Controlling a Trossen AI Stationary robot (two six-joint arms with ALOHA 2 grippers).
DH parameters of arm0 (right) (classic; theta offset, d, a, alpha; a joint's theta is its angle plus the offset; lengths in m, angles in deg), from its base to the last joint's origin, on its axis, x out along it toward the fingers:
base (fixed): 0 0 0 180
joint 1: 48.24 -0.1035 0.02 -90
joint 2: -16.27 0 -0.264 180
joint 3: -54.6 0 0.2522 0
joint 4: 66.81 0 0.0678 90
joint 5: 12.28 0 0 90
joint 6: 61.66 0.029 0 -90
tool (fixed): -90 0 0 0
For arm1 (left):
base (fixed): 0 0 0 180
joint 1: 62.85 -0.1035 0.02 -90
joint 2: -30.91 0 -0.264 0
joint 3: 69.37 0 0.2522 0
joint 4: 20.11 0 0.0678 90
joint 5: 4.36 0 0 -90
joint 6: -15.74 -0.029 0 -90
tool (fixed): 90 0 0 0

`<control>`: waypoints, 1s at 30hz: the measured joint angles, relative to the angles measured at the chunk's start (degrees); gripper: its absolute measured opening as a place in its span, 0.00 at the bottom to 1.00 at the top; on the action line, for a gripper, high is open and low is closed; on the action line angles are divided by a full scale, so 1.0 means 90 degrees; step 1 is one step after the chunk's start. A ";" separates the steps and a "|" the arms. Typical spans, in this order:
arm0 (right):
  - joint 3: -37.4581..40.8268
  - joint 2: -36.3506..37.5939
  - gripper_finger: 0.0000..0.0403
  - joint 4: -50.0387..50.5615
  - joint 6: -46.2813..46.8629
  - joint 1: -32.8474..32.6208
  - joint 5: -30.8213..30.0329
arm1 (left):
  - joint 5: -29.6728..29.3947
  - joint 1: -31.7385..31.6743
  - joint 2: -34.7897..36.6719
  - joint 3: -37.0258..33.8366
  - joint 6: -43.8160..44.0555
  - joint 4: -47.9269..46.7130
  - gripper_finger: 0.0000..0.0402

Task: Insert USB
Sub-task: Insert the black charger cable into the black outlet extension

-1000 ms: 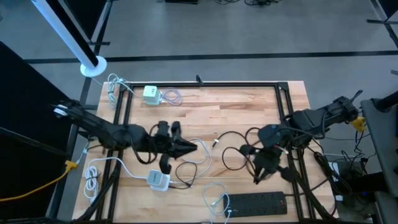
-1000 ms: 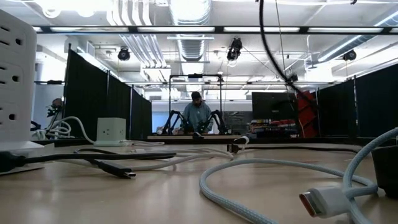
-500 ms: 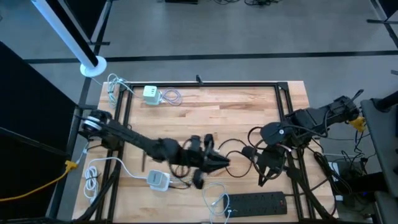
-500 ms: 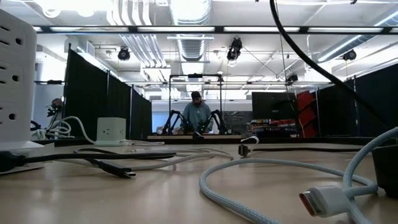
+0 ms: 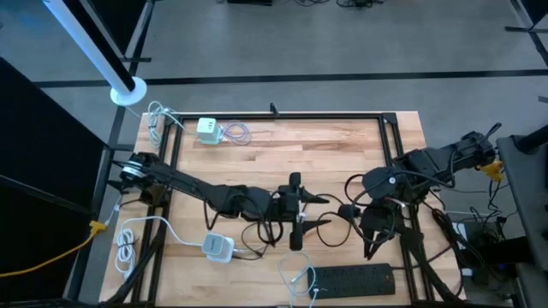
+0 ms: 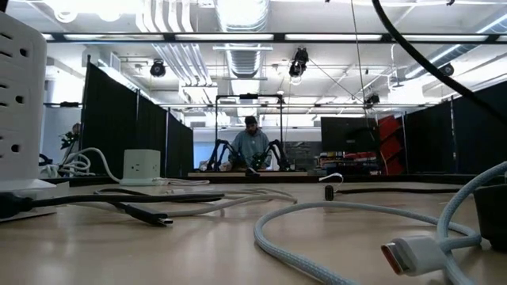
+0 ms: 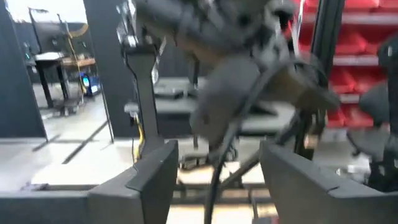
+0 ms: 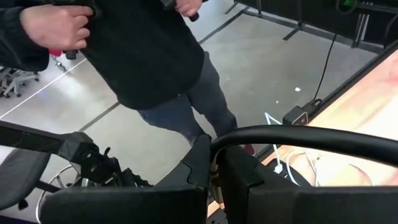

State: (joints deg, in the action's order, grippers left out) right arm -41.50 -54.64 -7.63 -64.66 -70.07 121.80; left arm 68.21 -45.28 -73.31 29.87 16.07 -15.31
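Observation:
A black cable [image 5: 330,190] loops over the middle of the wooden table [image 5: 342,141]. My right gripper [image 5: 371,248] is at the right, pointing toward the near edge, shut on this cable [image 8: 292,134]. My left gripper [image 5: 320,212] reaches in from the left to the table's middle. It is open, and its fingers stand on either side of a black cable strand [image 7: 214,180]. In the low view a small dark plug [image 6: 329,191] hangs just above the table. My right gripper pinches the black cable [image 8: 214,149] between its two fingers. The cable leaves the fingertips and arcs away in a raised loop, clear of the table there. Which part of the cable's length this is, the fingers hide.
A white charger cube [image 5: 208,129] stands at the far left, a white adapter [image 5: 217,247] at the near left, and a black power strip [image 5: 355,276] along the near edge. White cables [image 6: 317,253] lie loose nearby. A person [image 8: 143,56] stands beyond the table.
My left gripper has swept from the table's left part toward the right, to the middle beside my right gripper, turning as it went. The black cable loops have shifted with it. The hanging plug has drifted rightward in the low view.

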 joint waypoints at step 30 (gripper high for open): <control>0.0000 0.0325 0.26 -0.0299 0.2424 0.0177 -0.1127 | -0.0374 0.0131 0.1633 0.0034 0.2009 -0.4088 0.02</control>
State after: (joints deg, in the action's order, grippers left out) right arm -41.50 -51.71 -10.32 -42.84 -68.47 111.66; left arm 64.84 -44.10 -58.61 30.17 34.15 -52.11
